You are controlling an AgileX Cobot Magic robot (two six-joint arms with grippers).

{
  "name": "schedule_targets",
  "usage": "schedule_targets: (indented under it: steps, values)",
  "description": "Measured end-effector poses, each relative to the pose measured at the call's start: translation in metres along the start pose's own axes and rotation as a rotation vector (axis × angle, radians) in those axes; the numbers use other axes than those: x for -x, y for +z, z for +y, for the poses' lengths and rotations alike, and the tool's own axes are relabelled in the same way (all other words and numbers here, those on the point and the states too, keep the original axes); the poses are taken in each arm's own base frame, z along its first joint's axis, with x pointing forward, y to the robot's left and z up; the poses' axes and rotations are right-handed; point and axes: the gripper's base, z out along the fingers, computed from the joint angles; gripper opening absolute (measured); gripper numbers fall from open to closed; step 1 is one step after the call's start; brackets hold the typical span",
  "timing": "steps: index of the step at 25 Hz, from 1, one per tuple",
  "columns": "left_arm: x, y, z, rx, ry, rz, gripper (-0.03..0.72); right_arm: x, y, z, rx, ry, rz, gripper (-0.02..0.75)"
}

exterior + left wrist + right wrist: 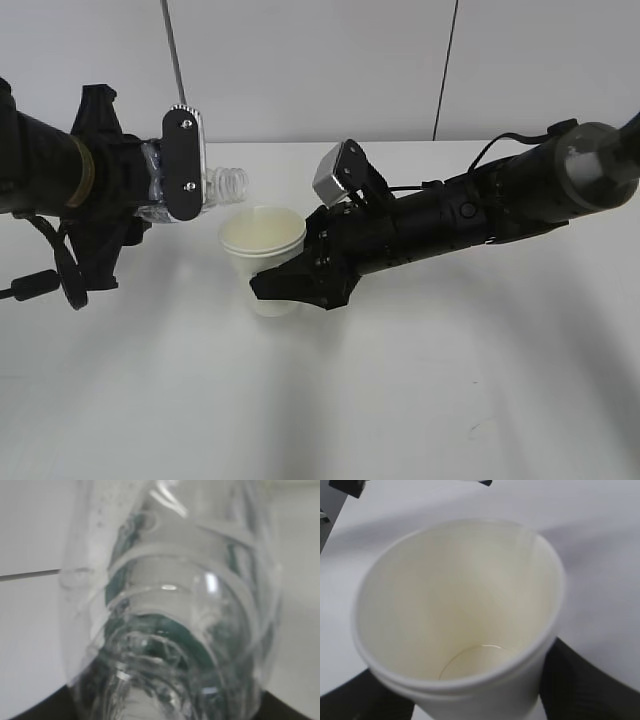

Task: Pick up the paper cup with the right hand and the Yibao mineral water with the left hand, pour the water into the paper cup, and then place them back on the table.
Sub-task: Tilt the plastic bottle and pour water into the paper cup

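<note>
Your right wrist view and the exterior view showed the pale inside of the paper cup (460, 615). Your left hand (185, 165) held the Yibao mineral water (225, 187) tipped sideways, its mouth just over the cup's rim, jaws closed on the bottle. Your right hand (300, 280) reached in low, jaws clamped around the cup above the bench (450, 400).

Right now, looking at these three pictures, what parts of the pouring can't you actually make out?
- Water stream: none discernible in the exterior view between the bottle mouth and the paper cup; too small and clear to tell.
- Water in the cup: the right wrist view shows the cup's inside blurred; no level readable.
- Bottle label: the left wrist view is too close and blurred.
- Left gripper fingertips: hidden behind its own plate.
- Cup's lower middle: covered by the right gripper.
</note>
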Motion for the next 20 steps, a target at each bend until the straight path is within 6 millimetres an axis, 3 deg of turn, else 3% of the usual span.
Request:
schedule_targets:
  steps: [20]
  values:
    - [-0.0044,-0.0002,0.0039,0.041,0.098,0.051,0.341,-0.0005,0.0,-0.0003,-0.003,0.0,0.006,0.521]
